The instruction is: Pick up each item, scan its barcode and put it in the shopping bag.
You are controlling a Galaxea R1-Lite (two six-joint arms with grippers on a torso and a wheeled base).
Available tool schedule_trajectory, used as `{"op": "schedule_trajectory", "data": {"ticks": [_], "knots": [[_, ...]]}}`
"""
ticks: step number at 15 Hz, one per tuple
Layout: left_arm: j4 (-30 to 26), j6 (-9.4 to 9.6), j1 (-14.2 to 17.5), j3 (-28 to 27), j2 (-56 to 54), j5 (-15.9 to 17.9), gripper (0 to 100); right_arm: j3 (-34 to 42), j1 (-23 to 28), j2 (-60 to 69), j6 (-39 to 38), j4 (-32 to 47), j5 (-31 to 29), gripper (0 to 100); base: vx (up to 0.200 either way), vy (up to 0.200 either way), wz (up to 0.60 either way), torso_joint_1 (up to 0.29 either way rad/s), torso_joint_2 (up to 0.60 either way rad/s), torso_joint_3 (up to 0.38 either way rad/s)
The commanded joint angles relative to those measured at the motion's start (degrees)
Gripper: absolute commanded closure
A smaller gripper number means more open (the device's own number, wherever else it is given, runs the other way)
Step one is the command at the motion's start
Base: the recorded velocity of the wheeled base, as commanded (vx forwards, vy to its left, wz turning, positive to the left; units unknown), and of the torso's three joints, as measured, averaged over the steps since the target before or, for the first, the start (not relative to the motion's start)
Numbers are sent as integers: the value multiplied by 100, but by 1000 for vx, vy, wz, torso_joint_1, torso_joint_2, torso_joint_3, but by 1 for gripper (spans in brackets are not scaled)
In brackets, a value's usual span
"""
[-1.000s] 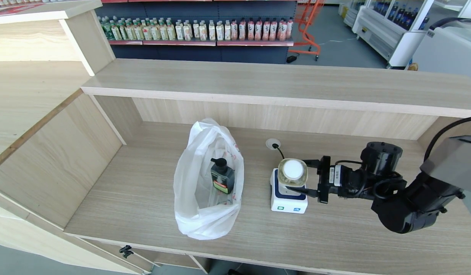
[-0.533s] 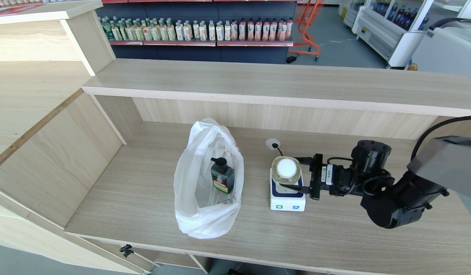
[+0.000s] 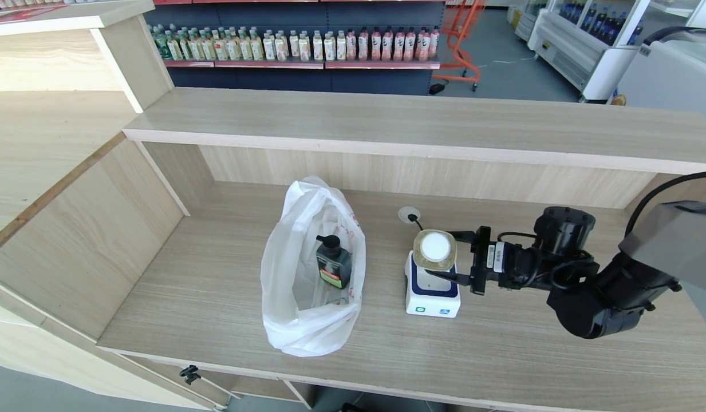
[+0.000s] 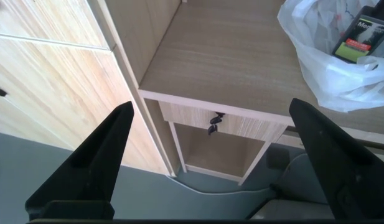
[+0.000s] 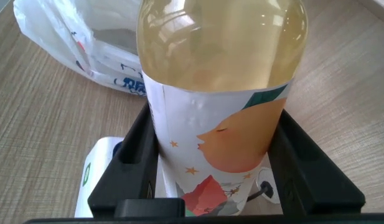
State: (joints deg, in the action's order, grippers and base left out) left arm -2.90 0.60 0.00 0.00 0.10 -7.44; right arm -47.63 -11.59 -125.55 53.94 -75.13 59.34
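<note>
The drink bottle held over the scanner
On the wooden counter the white shopping bag stands open, a dark pump bottle inside; beside it the right gripper clasps the drink bottle upright above the scanner. The left gripper gapes wide, empty.

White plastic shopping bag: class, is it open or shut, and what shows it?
Open: the white plastic shopping bag gapes at its mouth, showing a dark pump bottle inside.
</note>
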Motion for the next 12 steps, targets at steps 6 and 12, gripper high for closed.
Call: {"op": "schedule_trajectory", "data": {"ticks": [6, 12], "knots": [[0, 2, 0, 0, -1, -3, 0, 720, -256, 2369, -4199, 148, -1417, 100, 0, 0, 0, 0, 0, 0], [0, 2, 0, 0, -1, -3, 0, 1045, -1442, 2650, -5535, 561, -2726, 100, 0, 0, 0, 0, 0, 0]]}}
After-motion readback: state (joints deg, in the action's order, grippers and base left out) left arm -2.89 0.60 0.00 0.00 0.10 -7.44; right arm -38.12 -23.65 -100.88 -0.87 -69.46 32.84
